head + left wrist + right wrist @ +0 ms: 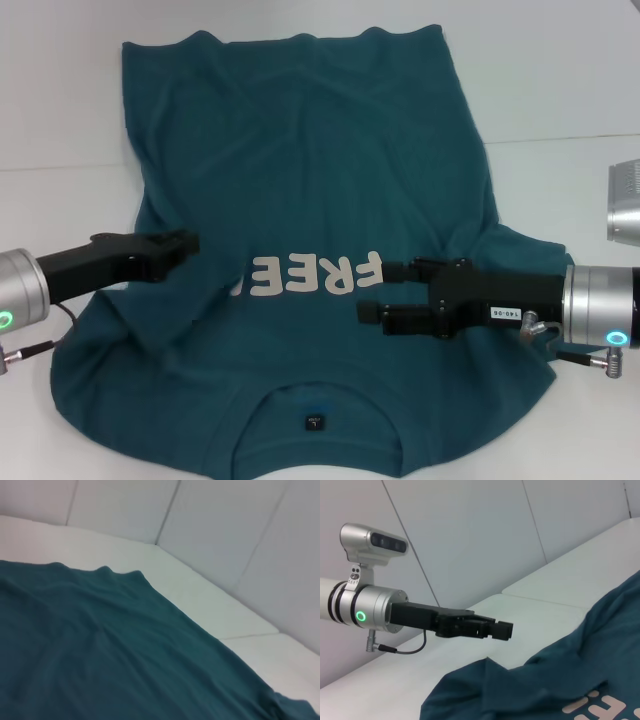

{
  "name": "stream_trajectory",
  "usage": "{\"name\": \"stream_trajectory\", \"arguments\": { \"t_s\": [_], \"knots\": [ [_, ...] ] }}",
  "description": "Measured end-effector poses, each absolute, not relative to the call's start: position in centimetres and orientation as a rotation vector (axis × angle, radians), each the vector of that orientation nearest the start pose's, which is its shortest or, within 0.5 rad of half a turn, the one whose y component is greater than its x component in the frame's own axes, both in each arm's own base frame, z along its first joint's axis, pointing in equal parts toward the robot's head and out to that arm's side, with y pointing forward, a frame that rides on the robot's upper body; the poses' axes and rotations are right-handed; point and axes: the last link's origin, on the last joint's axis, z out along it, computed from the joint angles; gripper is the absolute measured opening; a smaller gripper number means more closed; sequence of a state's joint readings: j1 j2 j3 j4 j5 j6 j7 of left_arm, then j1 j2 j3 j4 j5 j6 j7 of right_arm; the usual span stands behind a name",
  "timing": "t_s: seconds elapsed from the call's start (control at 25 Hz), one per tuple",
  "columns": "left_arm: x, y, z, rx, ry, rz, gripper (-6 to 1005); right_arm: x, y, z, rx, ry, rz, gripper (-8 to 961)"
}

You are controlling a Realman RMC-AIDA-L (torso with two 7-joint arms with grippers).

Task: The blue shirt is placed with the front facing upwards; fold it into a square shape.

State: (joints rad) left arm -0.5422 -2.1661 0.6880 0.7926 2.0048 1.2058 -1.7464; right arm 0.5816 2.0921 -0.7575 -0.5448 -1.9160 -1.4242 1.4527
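Note:
The blue shirt (300, 150) lies spread flat on the white table, front up, collar and black neck label (315, 422) nearest me, hem at the far side. The pale "FREE" lettering (310, 278) is partly covered by a fold at its left end. My left gripper (183, 245) hovers shut and empty over the shirt's left side, pointing right; it also shows in the right wrist view (505, 629). My right gripper (372, 291) is open and empty just above the lettering's right end, pointing left. The left wrist view shows only shirt cloth (100, 655), table and wall panels.
The white table (560, 90) has bare surface to the right of and behind the shirt, with a seam line across it. A silver metal part (625, 200) sits at the right edge. White wall panels (470, 530) stand behind the table.

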Motion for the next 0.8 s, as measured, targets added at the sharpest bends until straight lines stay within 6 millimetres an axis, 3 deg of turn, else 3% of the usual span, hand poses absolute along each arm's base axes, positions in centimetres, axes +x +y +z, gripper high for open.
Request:
{"name": "stream_trajectory", "arguments": {
  "t_s": [0.36, 0.56, 0.8],
  "knots": [
    [-28.2, 36.9, 1.1, -2.221, -1.088, -0.665, 356, 24.9, 34.5, -2.8, -2.676, 0.797, 0.756, 883],
    [-29.5, 36.3, 1.9, -2.179, -1.1, -0.643, 588, 24.9, 34.6, -2.6, -2.675, 0.79, 0.755, 883],
    [-31.0, 35.0, 2.5, -2.167, -1.103, -0.592, 699, 24.8, 34.6, -2.4, -2.675, 0.787, 0.756, 883]
  ]
}}
